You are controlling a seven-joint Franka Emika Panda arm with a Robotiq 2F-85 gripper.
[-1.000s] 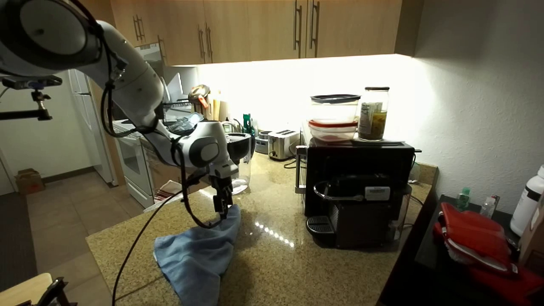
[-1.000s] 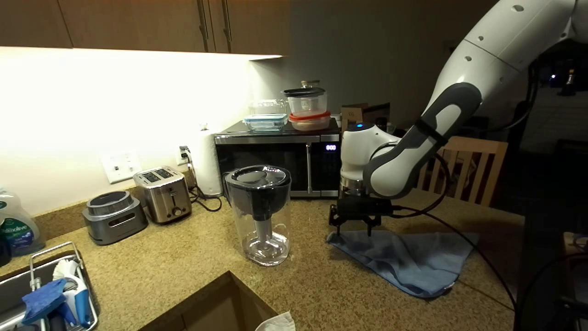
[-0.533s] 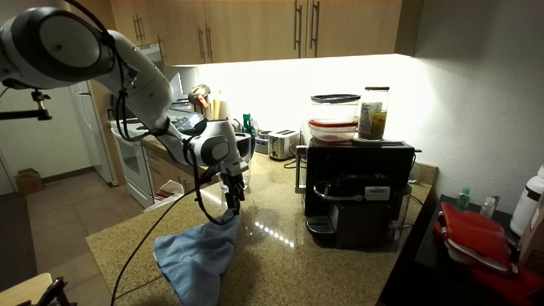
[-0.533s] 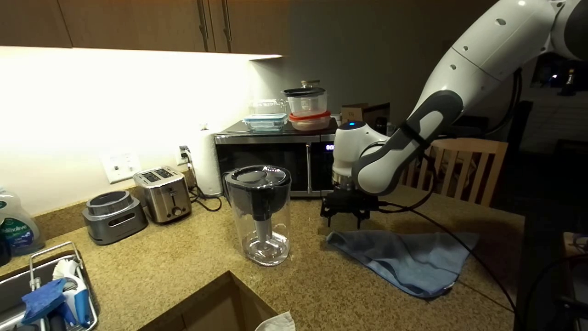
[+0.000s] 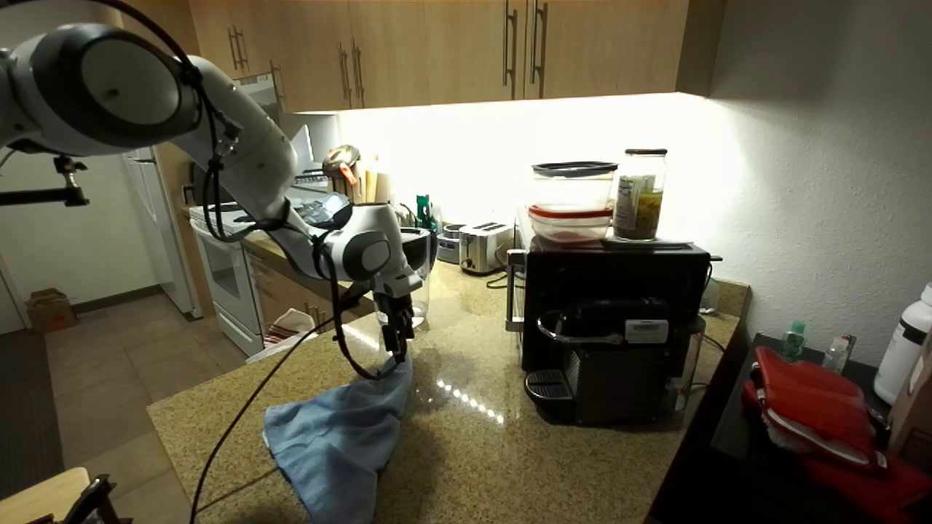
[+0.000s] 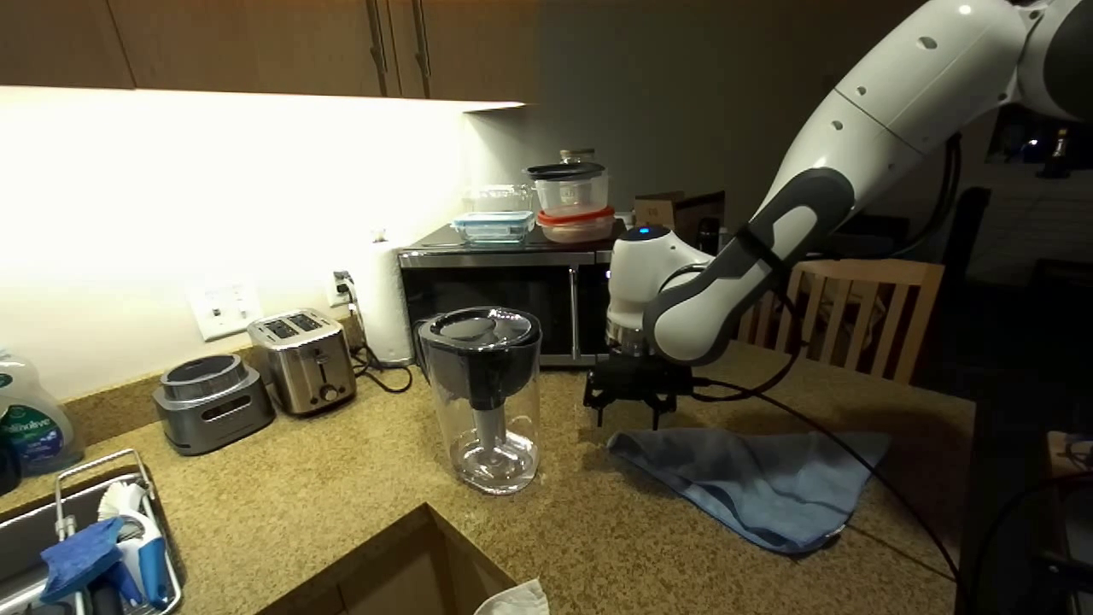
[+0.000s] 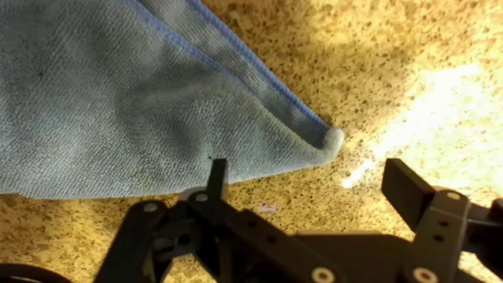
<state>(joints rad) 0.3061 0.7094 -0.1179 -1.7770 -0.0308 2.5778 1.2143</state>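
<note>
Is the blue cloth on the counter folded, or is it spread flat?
Folded, loosely: in the wrist view, one layer of the blue cloth lies over another, and their two hemmed edges converge toward the tip.

I'm carrying the claw [image 6: 628, 425] a little nearer to the water filter pitcher [image 6: 482, 401] than a second ago. One finger [image 7: 406, 192] is now hanging past the corner of the blue cloth [image 6: 756, 478]; before, it was reaching down over it. In an exterior view, my arm [image 6: 807, 201] is shifting along, and its wrist [image 6: 646, 278] is now covering nearly all of the lit microwave clock [image 6: 608, 274].
</note>
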